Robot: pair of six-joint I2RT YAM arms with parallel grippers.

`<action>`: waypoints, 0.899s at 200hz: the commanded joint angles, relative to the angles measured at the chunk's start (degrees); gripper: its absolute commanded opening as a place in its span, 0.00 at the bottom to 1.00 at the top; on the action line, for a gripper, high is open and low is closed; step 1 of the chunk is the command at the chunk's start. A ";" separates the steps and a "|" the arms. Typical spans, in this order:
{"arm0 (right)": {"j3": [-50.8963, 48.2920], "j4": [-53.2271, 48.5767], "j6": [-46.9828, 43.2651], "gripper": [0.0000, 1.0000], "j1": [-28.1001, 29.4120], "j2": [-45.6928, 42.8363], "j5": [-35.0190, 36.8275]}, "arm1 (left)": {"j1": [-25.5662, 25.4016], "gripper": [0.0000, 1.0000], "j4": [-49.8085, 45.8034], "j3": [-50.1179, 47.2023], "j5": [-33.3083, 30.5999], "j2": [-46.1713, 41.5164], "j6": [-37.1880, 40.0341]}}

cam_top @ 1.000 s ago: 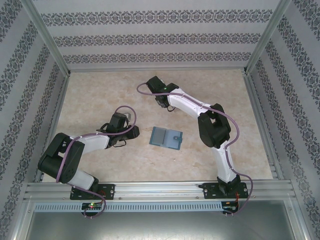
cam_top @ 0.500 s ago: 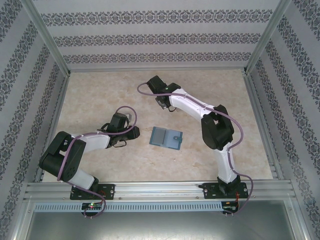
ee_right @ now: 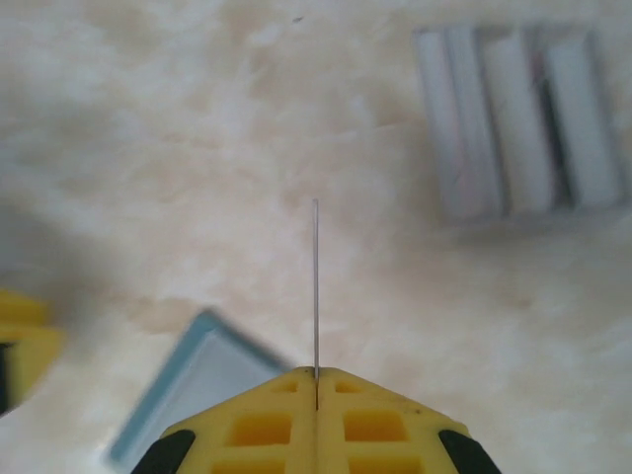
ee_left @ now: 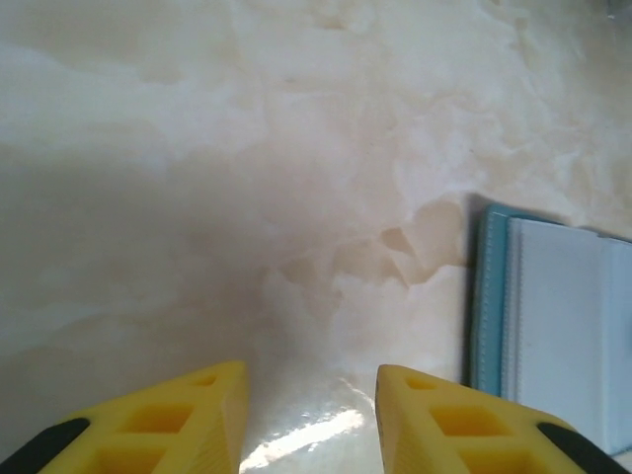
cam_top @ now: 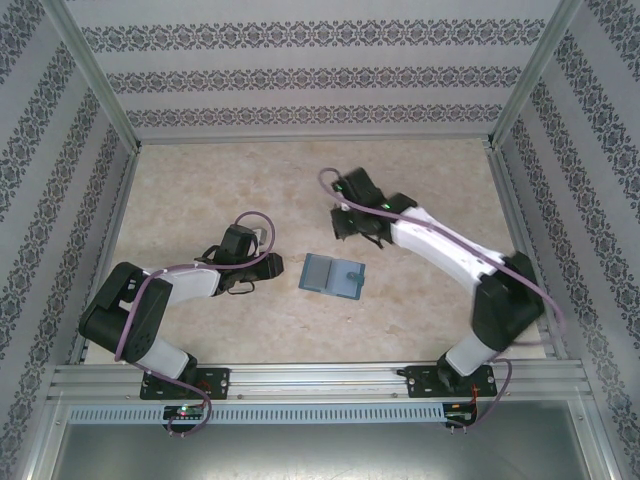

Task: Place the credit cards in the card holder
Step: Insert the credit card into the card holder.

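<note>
So that it can enter edge-first, the credit card [ee_right: 316,286] is clamped in the right gripper [ee_right: 316,375], with the card holder [ee_right: 193,390] near on its left, which the left gripper [ee_left: 311,385], parted and empty, flanks.

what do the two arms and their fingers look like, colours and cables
The left arm and right arm match: white link shells, bulky black joint housings, and a purple cable looping along each. Black bases bolt onto a silver rail. The left fingers and right fingers are yellow moulded wedges with rectangular pockets and black patches near the base.
</note>
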 commanded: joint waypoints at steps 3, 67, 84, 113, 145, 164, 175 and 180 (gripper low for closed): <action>-13.56 15.12 13.65 0.00 -3.54 -9.12 -19.26 | -0.95 0.40 4.93 1.24 5.12 0.59 2.58; -39.78 32.38 33.24 0.00 -8.93 -20.99 -32.34 | -8.06 0.48 4.67 3.67 7.15 1.52 8.96; -44.27 36.42 37.30 0.00 -10.13 -21.24 -33.53 | -8.72 0.49 2.07 4.06 5.82 1.38 8.30; -46.72 42.53 38.70 0.00 -10.33 -18.17 -36.96 | -8.90 0.49 -0.23 4.48 4.78 2.17 7.44; -46.42 46.47 38.61 0.00 -11.48 -13.59 -37.61 | -8.96 0.46 -2.02 6.17 3.85 4.20 7.75; -46.49 51.31 39.18 0.00 -12.33 -9.54 -39.65 | -8.91 0.46 -2.09 6.36 3.71 4.75 7.54; -46.09 54.12 39.72 0.00 -12.44 -6.68 -41.13 | -8.91 0.46 -2.55 6.31 2.89 4.86 7.53; -45.91 55.35 39.96 0.00 -12.46 -5.38 -41.72 | -8.88 0.46 -2.86 6.43 2.61 4.92 7.53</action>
